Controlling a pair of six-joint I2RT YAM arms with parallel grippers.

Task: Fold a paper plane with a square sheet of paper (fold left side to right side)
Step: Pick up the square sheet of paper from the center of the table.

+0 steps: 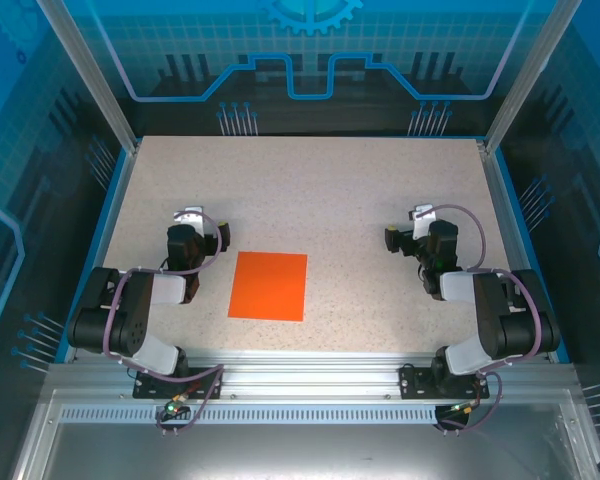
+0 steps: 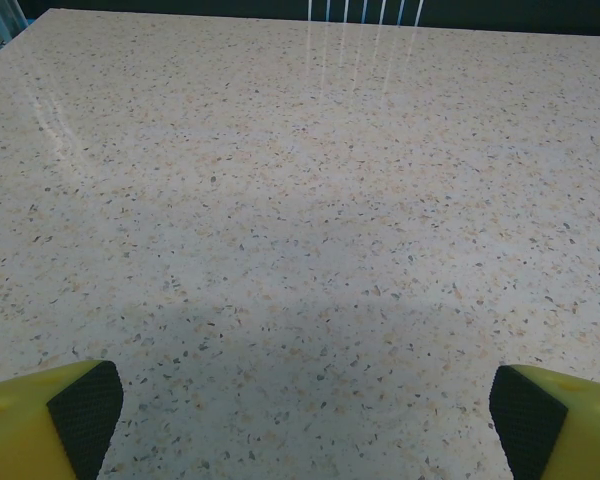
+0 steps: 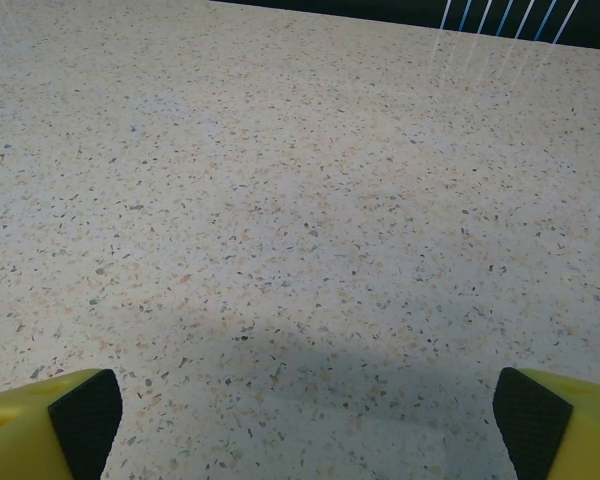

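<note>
The square sheet of paper [image 1: 269,285], bright orange and flat, lies on the speckled table between the two arms, near the front edge. My left gripper [image 1: 188,215] rests to the sheet's left and a little farther back, apart from it. Its yellow fingers [image 2: 50,420] stand wide open with bare tabletop between them. My right gripper [image 1: 420,214] sits well to the right of the sheet, also open, its fingers [image 3: 50,425] spread over bare table. Nothing is held by either gripper. No folded paper plane is in view.
The table [image 1: 310,180] is bounded by a blue rim and metal frame posts [image 1: 90,80] at the back corners. Dark, blue-patterned panels enclose the back and sides. An aluminium rail [image 1: 300,375] carrying the arm bases runs along the near edge.
</note>
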